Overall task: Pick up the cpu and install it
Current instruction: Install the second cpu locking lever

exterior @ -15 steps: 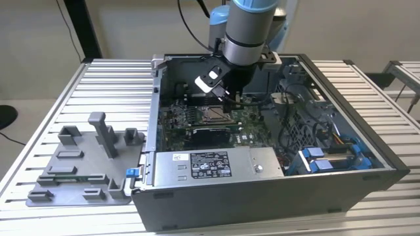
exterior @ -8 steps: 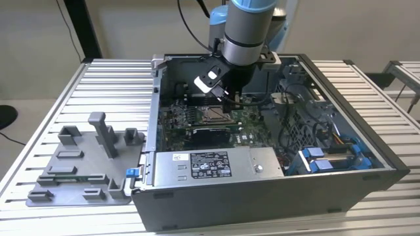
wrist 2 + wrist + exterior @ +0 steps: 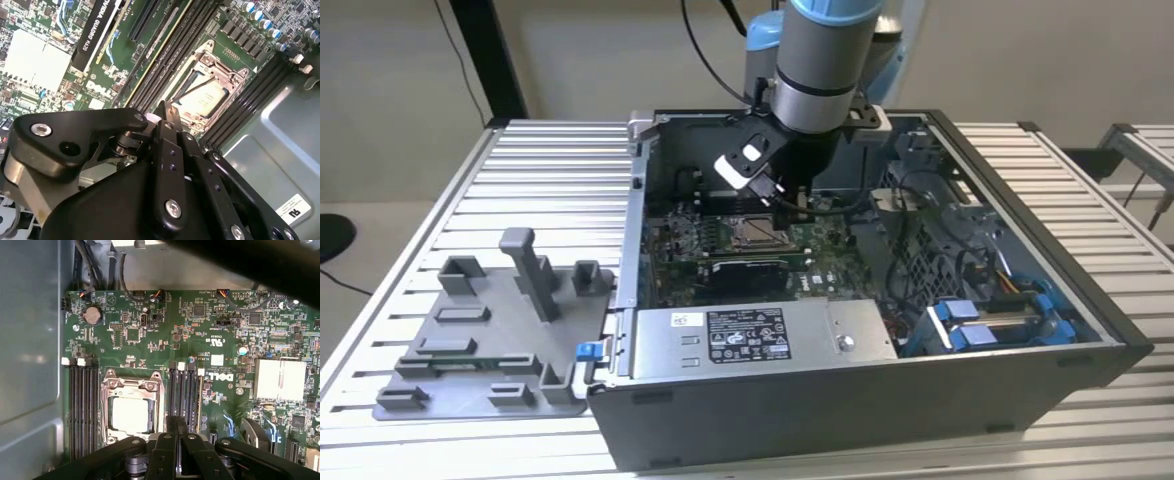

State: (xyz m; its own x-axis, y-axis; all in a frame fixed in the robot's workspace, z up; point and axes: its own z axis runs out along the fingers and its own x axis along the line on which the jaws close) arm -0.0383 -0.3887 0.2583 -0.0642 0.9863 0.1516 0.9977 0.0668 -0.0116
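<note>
Gripper (image 3: 176, 430) first: in the first wrist view the two black fingers (image 3: 165, 450) look pressed together with nothing pinched between them, hanging above the motherboard (image 3: 150, 325) inside the open computer case (image 3: 854, 400).

So where's the cpu (image 3: 131, 415)? Already lying flat in its socket (image 3: 131, 410), silvery-white top facing up, metal frame all around it. It's square, so there's no long axis to fuss over. In both wrist views the chip sits just off to one side of the fingertips and lower down, near but clearly apart, not touching. In the second wrist view the cpu (image 3: 202, 97) shows just past the fingertips, with a thin metal lever crossing the socket opening. I can't tell if the frame is latched.

From the exterior view the arm drops straight into the case, and the socket (image 3: 758, 232) sits right by the tool end, slightly toward the exterior view's left.

Further off, on the slatted worktop (image 3: 480, 180), the grey plastic tray (image 3: 494, 340) sits beside the case, well apart from the arm.
</note>
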